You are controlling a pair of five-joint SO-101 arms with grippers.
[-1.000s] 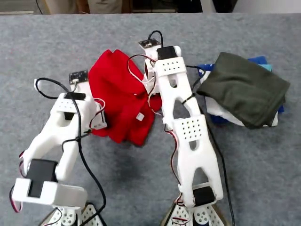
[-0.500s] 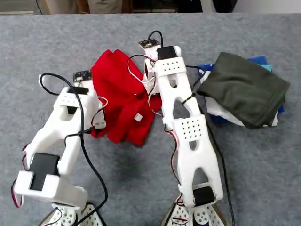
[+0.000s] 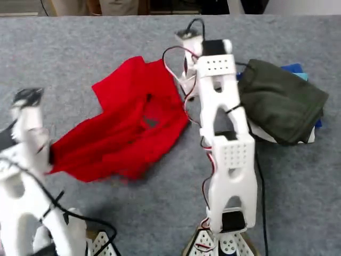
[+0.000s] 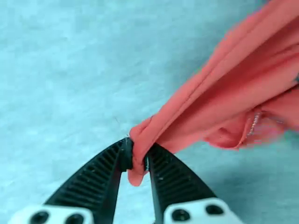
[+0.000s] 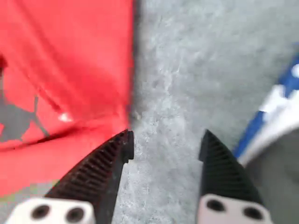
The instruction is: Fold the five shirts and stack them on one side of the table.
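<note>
Since a second ago my left arm point(image 3: 24, 202) has swung out to the left edge of the tabletop point(image 3: 80, 48), dragging the red shirt point(image 3: 128, 128) with it; what was a bunched heap between the arms is now pulled out into a long slanting sheet; my right arm point(image 3: 229, 160) has shifted a little up and to the right

My left gripper point(image 4: 137, 154) is pinched down tight on a gathered corner of the red shirt; the cloth is squeezed between both fingertips, a small tab pokes out below them, and the rest fans away from the gripper above the tabletop

My right gripper point(image 5: 166, 142) stands wide apart with nothing in it; grey tabletop shows between the fingers; one fingertip point(image 5: 122, 142) sits right at the red shirt's edge, though I cannot tell whether it touches; the other fingertip is near the blue and white cloth

Counting: one red shirt, spread across the middle and left of the tabletop; on the right side one olive-green shirt point(image 3: 279, 101) lies folded on top of a white shirt point(image 3: 256, 130), with a blue shirt point(image 3: 293, 68) showing at the far edge; a paler blue strip shows beside it, and I cannot tell whether that is a separate garment; two arms
</note>
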